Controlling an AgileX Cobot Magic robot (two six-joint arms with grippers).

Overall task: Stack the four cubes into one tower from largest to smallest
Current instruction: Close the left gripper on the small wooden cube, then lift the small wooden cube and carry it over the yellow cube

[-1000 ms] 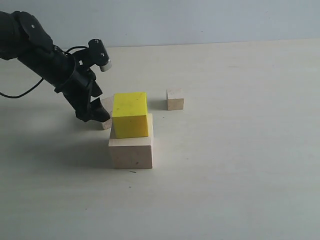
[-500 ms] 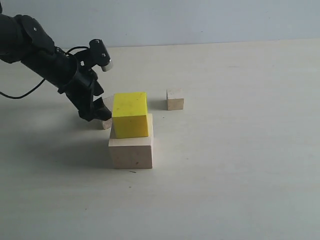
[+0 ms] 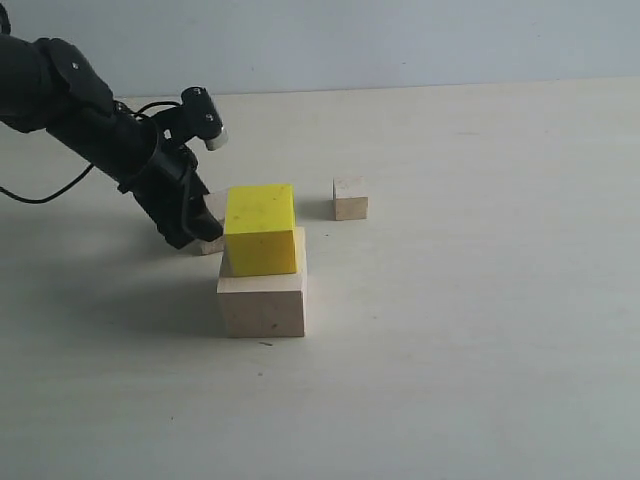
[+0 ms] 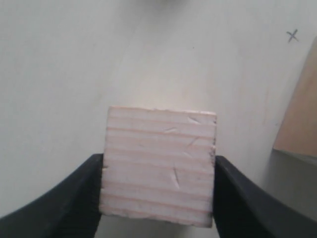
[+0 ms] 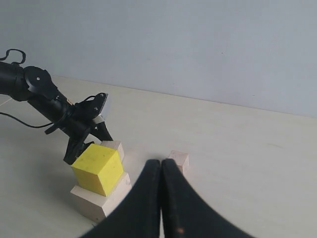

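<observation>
In the exterior view the large pale wood cube (image 3: 262, 301) stands on the table (image 3: 470, 330), a little left of the middle, and the bright yellow cube (image 3: 261, 228) sits on its top, with its back edge near the back edge of the large one. The smallest wood cube (image 3: 350, 198) stands alone, farther back and to the right, apart from the stack. The smaller wood cube (image 3: 214, 211) is just behind the left side of the stack, mostly covered by the left gripper (image 3: 200, 236), so here I cannot tell how the claw stands. The left wrist view shows it clearly: the two black fingers (image 4: 64, 203) press on opposite sides of this cube, whose top has fine parallel grain lines and some small scratches. A tan surface at the edge of this view seems to be the side of the stack. The right wrist view alone shows the right gripper (image 5: 161, 166), with its claw closed together on nothing, above the near table, and beyond it all four cubes.
</observation>
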